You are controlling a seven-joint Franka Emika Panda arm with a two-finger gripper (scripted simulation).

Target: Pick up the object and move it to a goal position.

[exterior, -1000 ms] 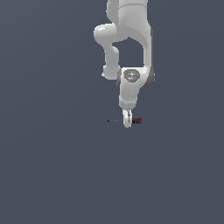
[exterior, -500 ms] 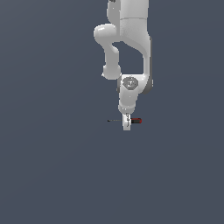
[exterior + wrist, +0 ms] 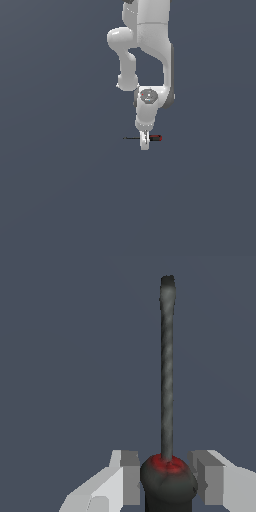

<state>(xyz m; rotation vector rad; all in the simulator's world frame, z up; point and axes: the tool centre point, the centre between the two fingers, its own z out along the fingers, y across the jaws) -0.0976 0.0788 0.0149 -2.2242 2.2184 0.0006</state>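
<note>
The white arm (image 3: 150,45) is seen reaching down from the far side of the scene, with the end effector (image 3: 144,144) lowered to the plain grey counter (image 3: 60,200) near the middle of the exterior view.

The object (image 3: 150,138), a small screwdriver-like tool, is seen lying horizontally on the counter directly at the end effector. In the exterior view its red-and-black handle projects to the exterior view's right of the end effector, and its thin dark shaft runs out to the exterior view's left.

In the wrist view the object (image 3: 167,406) is seen between the two fingers (image 3: 127,476). The dark handle, with a red collar where the shaft begins, sits in the gap; the shaft extends straight away from the camera.

End effector state: the fingers are set at a narrow spacing, one on each side of the handle. No clear gap appears on either side in the wrist view, so the handle appears to be held. Whether the object is off the counter cannot be told.
</note>
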